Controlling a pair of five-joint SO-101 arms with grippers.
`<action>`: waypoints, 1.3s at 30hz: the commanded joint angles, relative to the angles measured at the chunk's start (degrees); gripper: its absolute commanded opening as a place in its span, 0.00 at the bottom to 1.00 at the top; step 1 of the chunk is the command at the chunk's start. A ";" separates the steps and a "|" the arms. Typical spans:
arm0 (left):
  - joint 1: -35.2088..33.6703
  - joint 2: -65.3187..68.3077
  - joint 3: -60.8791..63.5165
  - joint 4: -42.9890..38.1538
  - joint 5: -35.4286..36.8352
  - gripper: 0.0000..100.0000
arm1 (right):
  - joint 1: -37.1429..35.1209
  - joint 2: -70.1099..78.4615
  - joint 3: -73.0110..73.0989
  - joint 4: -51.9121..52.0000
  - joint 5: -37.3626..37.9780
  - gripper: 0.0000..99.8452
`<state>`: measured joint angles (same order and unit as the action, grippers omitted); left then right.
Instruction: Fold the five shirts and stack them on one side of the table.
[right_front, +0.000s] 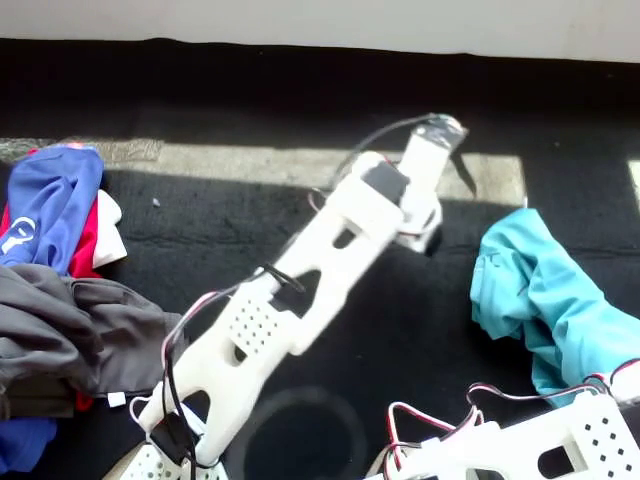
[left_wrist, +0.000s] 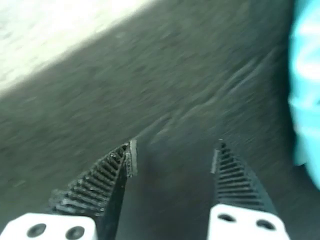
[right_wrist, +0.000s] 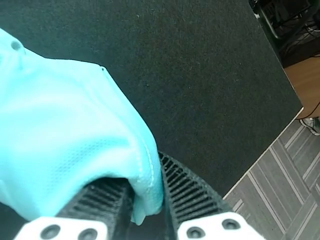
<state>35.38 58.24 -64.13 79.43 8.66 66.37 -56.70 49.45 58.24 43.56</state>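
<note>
The teal shirt (right_front: 540, 290) lies crumpled on the right half of the black bench (right_front: 200, 220); in the high view its long axis runs from a bunched end near mid-bench down toward the right arm (right_front: 560, 440). The right pincer (right_wrist: 147, 195) is clamped narrow on a hemmed edge of that shirt, with cloth bulging out between the ribbed pads. The left pincer (left_wrist: 175, 155) hangs wide and holds nothing, with its tips over bare black bench; the teal cloth shows at the edge of its wrist view, near but not touching. The left arm (right_front: 330, 250) stretches diagonally across the bench toward a sunlit strip (right_front: 250, 160).

The relation that matters: the shirt's free, bunched end lies to the right of the left pincer, and that pincer is the nearer of the 2 to it; the right pincer has the opposite end. A sideways reach and a pinch on that end would likely let the 2 arms pull the shirt flat along its long axis for folding.

At the left edge sits a loose pile: a blue shirt (right_front: 50, 200), a red shirt (right_front: 88, 245) under it and a grey shirt (right_front: 70, 330); none looks folded, so the task seems at an early stage.
</note>
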 joint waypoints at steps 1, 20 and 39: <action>3.38 -0.84 -2.15 -4.22 2.73 0.27 | 0.92 -0.92 -0.04 -0.92 0.62 0.01; 13.76 2.59 -5.85 -10.64 6.86 0.26 | 0.75 -0.92 0.04 -0.92 0.62 0.01; -1.19 0.84 -22.73 3.43 1.14 0.01 | -29.67 -0.13 0.66 2.33 -20.13 0.01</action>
<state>38.73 64.84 -79.96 77.85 10.07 44.13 -56.62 57.45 58.42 32.22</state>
